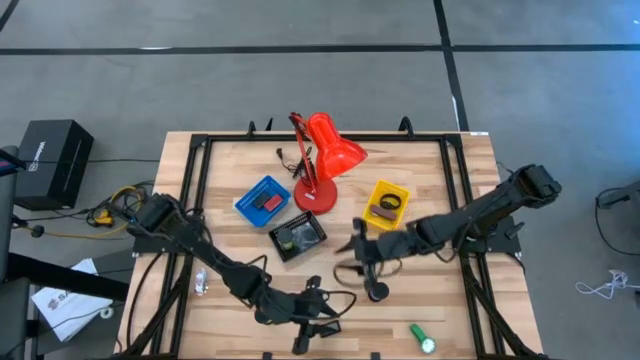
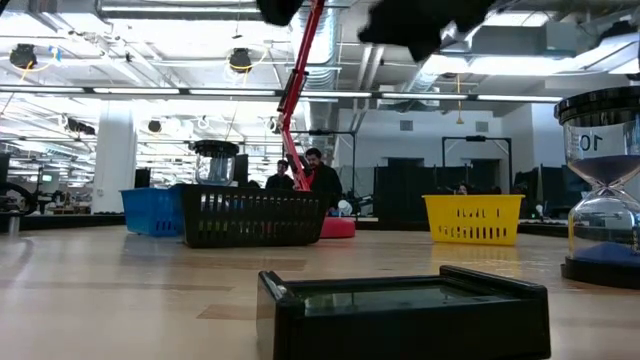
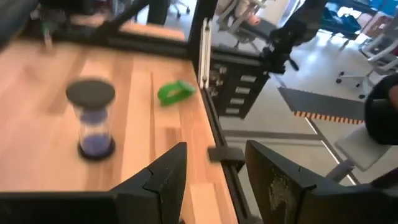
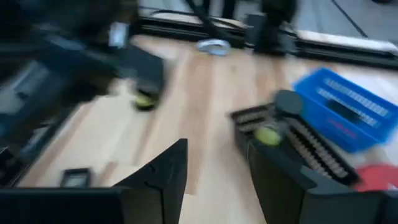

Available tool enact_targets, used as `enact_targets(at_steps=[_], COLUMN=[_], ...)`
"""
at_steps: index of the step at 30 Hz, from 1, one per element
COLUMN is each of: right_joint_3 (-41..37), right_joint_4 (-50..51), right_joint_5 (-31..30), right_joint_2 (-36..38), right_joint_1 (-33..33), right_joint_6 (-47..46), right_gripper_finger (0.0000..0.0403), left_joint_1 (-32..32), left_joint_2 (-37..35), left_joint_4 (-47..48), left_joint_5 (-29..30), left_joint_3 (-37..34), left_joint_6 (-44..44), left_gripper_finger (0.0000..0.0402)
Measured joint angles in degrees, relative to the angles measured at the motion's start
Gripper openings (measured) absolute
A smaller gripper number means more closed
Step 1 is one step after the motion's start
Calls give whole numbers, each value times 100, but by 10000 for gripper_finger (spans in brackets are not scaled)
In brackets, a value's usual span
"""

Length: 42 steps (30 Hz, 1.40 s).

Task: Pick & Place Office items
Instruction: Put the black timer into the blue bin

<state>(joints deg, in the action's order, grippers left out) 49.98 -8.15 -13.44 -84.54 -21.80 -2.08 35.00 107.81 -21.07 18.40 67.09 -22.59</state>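
- While both arms hover with nothing in their grip, the hourglass [image 1: 378, 290] stands upright on the near right part of the table [image 1: 230, 160]. It has black round caps, clear glass and blue sand in both bulbs.
- Near it, further right along the near edge, the green-strapped watch [image 1: 422, 338] lies loose, still outside any tray.
- A flat black case [image 2: 400, 310] with a glossy top lies loose on the wood, close to the low camera.
- Judging by this layout, the work appears mid-task and between picks: some items are binned, while these remain to be collected.
- The left gripper [image 3: 216, 152] hangs over the near edge, left of the hourglass, its fingers spread and empty.
- The right gripper [image 4: 214, 149] is poised over mid-table, just beyond the hourglass, its fingers likewise parted around nothing.
- The likely next move is a descent onto the hourglass, with the fingers straddling its slim glass waist so it is not toppled.
- Further back, the black tray [image 1: 276, 240], blue tray [image 1: 243, 205] and yellow tray [image 1: 385, 186] flank the red lamp [image 1: 325, 150], each already holding something.
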Motion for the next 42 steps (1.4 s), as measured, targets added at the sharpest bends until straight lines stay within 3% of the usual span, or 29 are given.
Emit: enact_targets(at_steps=[3,9,14,19,30,42], right_joint_3=[-17,-13,-13,-13,-12,-13], right_joint_4=[0,-139,-218,-378,-486,-432], right_joint_5=[-146,-211,-231,-782,-1109,-1090], right_joint_2=[-26,-16,-15,-15,-15,-15], right_joint_1=[-298,-683,-989,-1337,-1685,-1681], right_joint_6=[266,-737,-1222,-1301,-1299,-1247], right_gripper_finger=[159,159,159,159,159,159], left_joint_1=[75,168,-32,-133,-96,-1], left_joint_2=[9,9,14,6,617,1162], left_joint_4=[235,807,1681,2831,2980,2504], left_joint_5=[196,412,-299,-671,-525,-515], left_joint_3=[-51,-166,237,900,966,966], left_joint_6=[-354,-800,-1056,-952,-931,-719], left_gripper_finger=[159,159,159,159,164,242])
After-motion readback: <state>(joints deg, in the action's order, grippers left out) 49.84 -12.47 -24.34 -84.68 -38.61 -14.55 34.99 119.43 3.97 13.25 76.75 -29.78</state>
